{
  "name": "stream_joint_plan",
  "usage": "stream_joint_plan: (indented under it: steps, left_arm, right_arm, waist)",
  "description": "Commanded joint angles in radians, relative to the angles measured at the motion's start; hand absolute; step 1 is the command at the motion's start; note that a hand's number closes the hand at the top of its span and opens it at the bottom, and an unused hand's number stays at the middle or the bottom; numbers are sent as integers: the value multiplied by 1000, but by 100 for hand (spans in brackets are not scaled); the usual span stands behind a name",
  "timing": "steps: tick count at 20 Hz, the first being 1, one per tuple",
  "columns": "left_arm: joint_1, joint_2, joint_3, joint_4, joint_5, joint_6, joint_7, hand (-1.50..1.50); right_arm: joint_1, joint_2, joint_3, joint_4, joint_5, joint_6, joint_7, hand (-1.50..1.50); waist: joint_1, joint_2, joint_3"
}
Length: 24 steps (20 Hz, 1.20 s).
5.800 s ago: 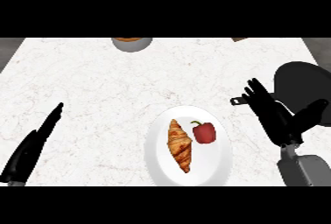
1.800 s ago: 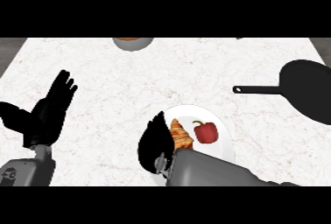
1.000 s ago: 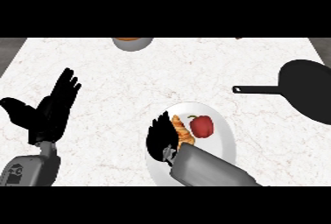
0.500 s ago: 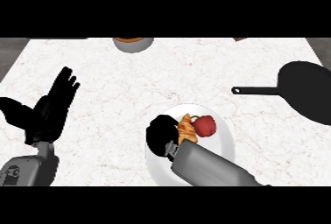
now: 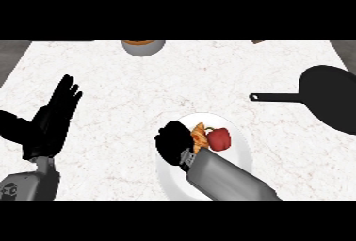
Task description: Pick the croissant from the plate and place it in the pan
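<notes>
Croissant [image 5: 199, 139]: one, golden brown, on the white plate, standing tilted with its upper end toward the tabletop's far edge; its left side is hidden by the right hand.
Right hand [image 5: 173, 143]: black, over the left half of the plate, fingers curled against the croissant's left side and holding it; its grey forearm [image 5: 226, 178] comes up from the near edge across the plate's lower part.
Plate [image 5: 240, 141]: one, white and round, near the middle of the tabletop's near edge.
Red pepper [image 5: 219, 139]: one, on the plate just right of the croissant, touching it or nearly so.
Pan [image 5: 332, 101]: one, black, at the tabletop's right edge, well apart from the plate; its handle [image 5: 274, 97] points left toward the middle.
Left hand [image 5: 50, 122]: one, black, resting by the left edge with fingers straight and spread, pointing up, holding nothing.
Bowl [image 5: 143, 46]: one, grey with something brown inside, at the far edge, cut off by the view's top.
Tabletop [image 5: 132, 99]: white marble with faint veins.
</notes>
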<state>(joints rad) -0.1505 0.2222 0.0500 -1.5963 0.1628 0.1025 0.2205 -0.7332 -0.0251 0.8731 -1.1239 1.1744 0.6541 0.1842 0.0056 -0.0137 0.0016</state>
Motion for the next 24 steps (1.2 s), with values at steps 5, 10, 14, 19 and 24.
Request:
stream_joint_plan:
  steps: [5,10,14,19,24]
  left_arm:
    - [13,14,41,2,4,19,7,0]
    - [22,13,55,3,2,34,2,0]
    - [21,8,40,-10,9,18,2,0]
    - [-32,0,-1,-24,7,-9,-2,0]
    - [-48,-10,-39,-25,-8,-22,0,0]
  right_arm:
    - [-49,-201,-469,107,11,-141,338,150]
    - [-118,-333,-695,173,37,-223,603,150]
    - [-214,-428,-828,232,108,-296,874,150]
    - [-328,-502,-956,337,186,-379,1115,150]
    - [-395,-564,-1042,426,273,-476,1231,150]
  waist:
    - [-118,7,7]
    - [-138,20,5]
    - [-53,41,-1]
    - [43,70,-1]
    - [95,77,-1]
